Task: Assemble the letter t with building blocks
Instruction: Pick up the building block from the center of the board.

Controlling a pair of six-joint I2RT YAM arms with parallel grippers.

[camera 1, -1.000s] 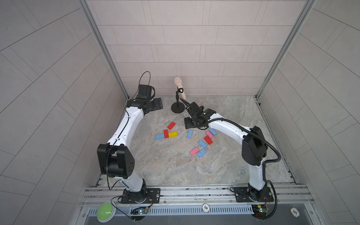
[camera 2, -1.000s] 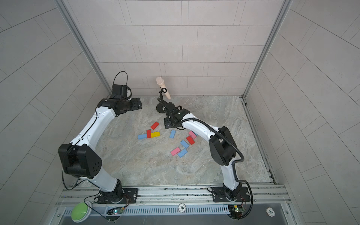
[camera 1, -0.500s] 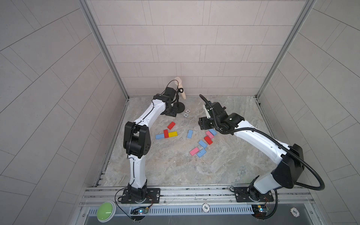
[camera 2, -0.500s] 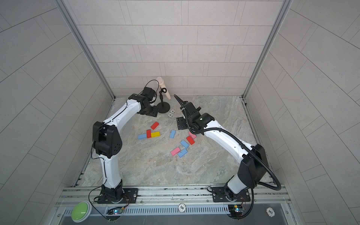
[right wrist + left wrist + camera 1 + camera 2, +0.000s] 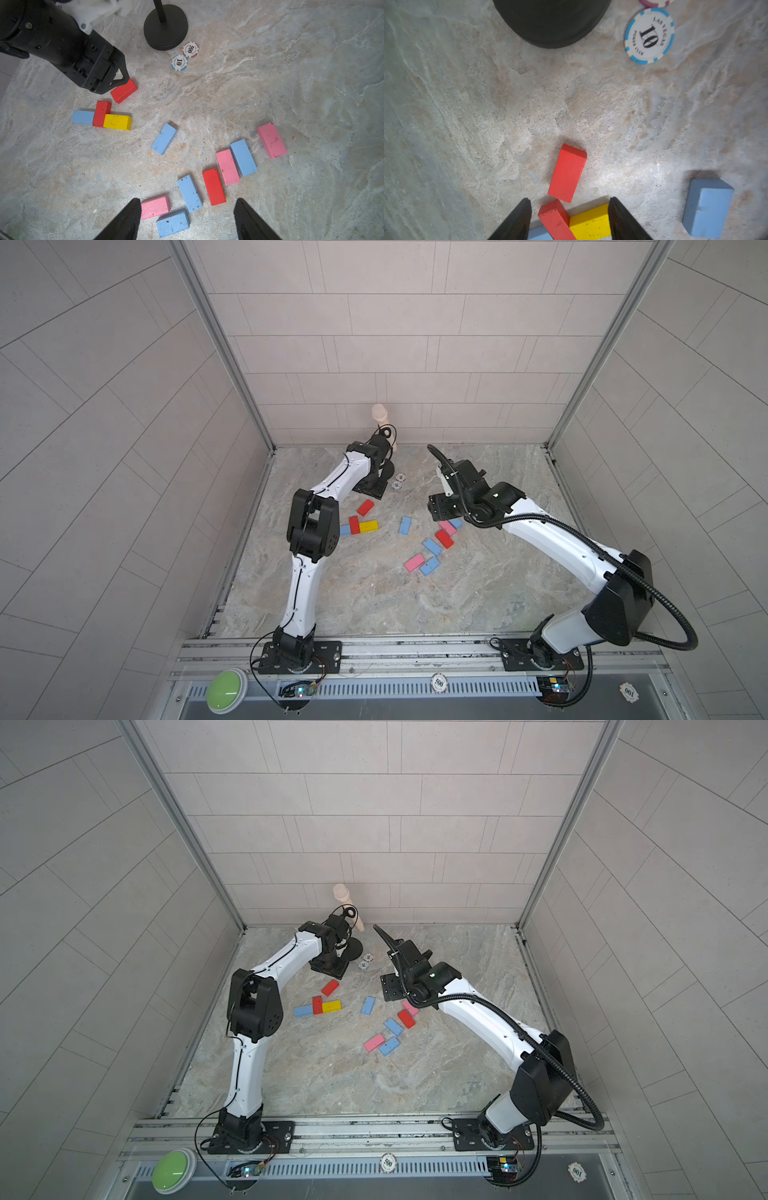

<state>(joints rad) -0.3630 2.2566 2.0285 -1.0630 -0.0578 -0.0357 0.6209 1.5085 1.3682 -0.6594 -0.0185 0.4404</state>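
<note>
**Counter stock, for you to check off:**

1. L hand: upper ctr in a top view. Fingers apart, nothing gripped. Its tip is just beside the lone red block; can't tell if they touch.
2. R hand: right of ctr in both top views. Released, fingers wide, empty, raised over the blocks.
3. Cluster, left of ctr, 3 pcs touching: light-blue block, yellow block, and the middle red block set crosswise btwn them.
4. Single blue block: ctr, lying flat, apart from the rest.
5. Loose group: right of ctr, near R hand. You'll count 3 pink, 3 blue, 1 red in the right wrist view; all flat, some side by side. One pink is hidden by the arm in both top views.
6. Two poker chips: upper ctr, just beside the black stand base.
</note>
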